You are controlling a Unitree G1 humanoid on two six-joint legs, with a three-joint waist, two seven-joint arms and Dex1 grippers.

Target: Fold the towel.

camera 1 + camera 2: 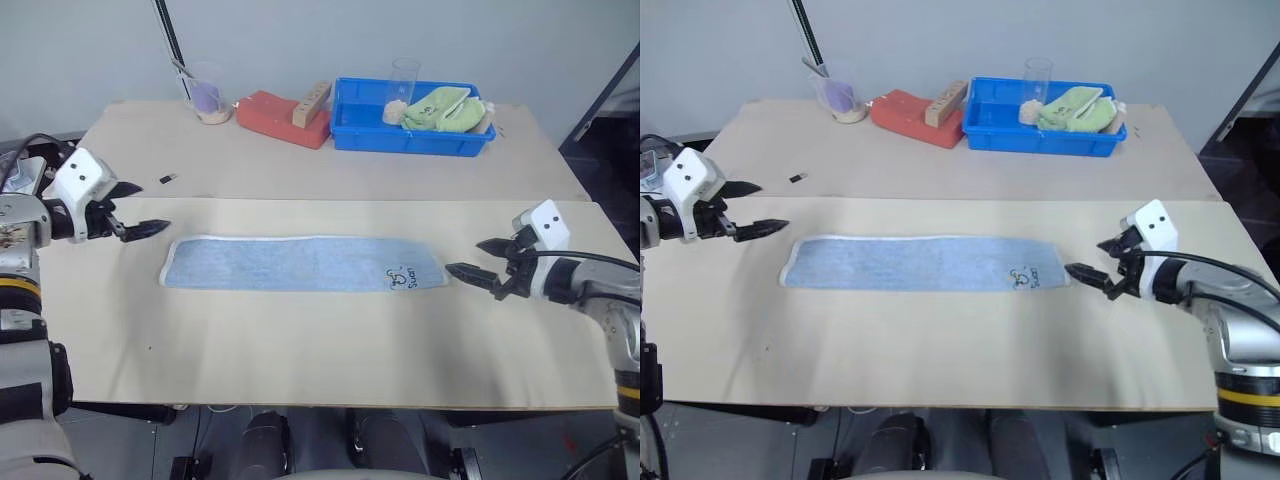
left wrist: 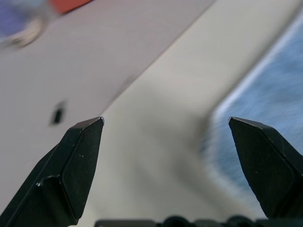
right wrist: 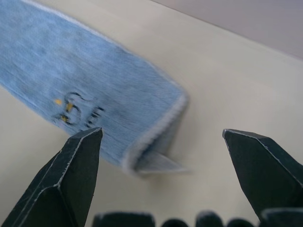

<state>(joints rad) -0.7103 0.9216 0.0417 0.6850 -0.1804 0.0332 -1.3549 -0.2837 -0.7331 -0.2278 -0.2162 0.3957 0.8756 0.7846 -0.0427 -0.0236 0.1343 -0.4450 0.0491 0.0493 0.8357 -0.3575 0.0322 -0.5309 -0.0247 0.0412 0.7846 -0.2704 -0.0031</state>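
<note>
on the pale bench [image 1: 300, 340] the towel [image 1: 300, 264] lies folded in a long strip, left gripper [image 1: 135, 210] and right gripper [image 1: 478, 262] both spread, off its ends.

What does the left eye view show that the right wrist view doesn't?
Left eye alone: the whole towel as a long strip, the left gripper open off one end, the blue bin holding a green cloth, a red pad and two cups at the back. Right wrist alone: a corner of the lower layer poking from under the towel's end. Both: the towel's logo, the table and the open right gripper.
</note>
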